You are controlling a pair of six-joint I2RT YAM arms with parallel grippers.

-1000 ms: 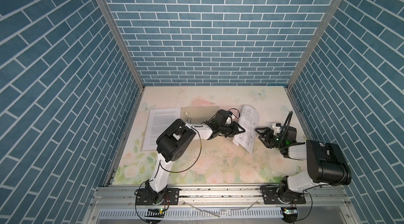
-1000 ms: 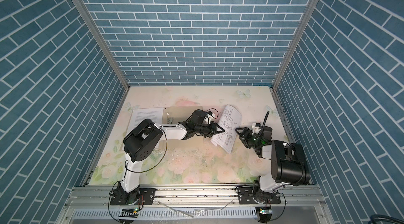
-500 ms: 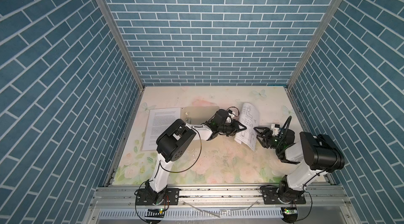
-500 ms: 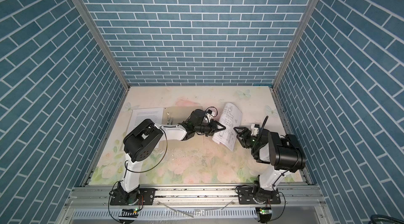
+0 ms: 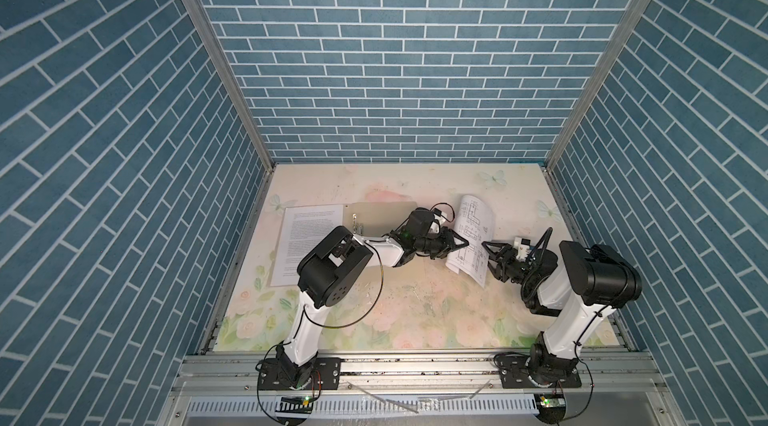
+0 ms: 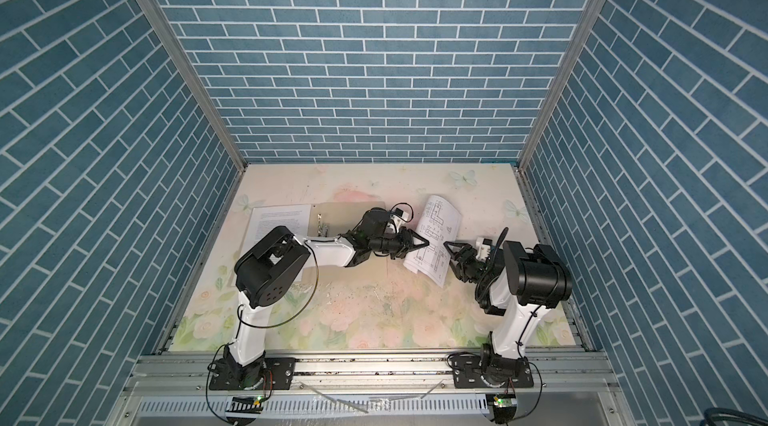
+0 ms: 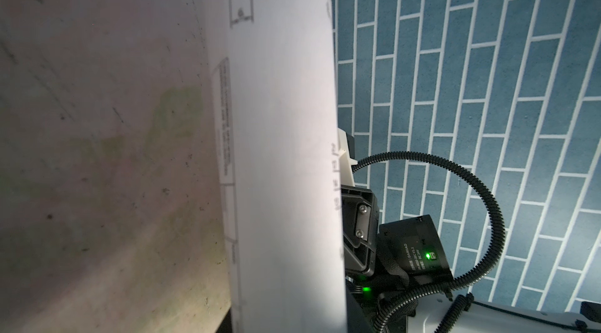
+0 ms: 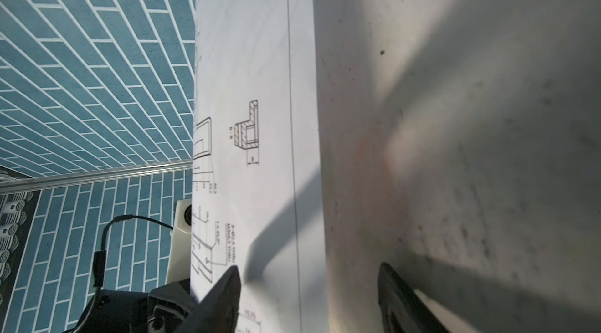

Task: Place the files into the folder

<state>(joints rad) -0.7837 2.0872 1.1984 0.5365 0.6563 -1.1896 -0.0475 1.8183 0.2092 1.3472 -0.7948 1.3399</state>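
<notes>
White drawing sheet [image 5: 474,223] gripped by left fingers [image 5: 456,241]; right fingers [image 8: 224,295] open astride its 4 o'clock edge. Handover step, apparently; next, close right fingers squarely.

Twin overhead views; wrist cameras close on drawing sheet [image 7: 283,120]

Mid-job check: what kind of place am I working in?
Probably a staged robot test cell, not a real office: blue brick-pattern panels on three sides, a floral-print tabletop, and an aluminium mounting rail along the front.
</notes>
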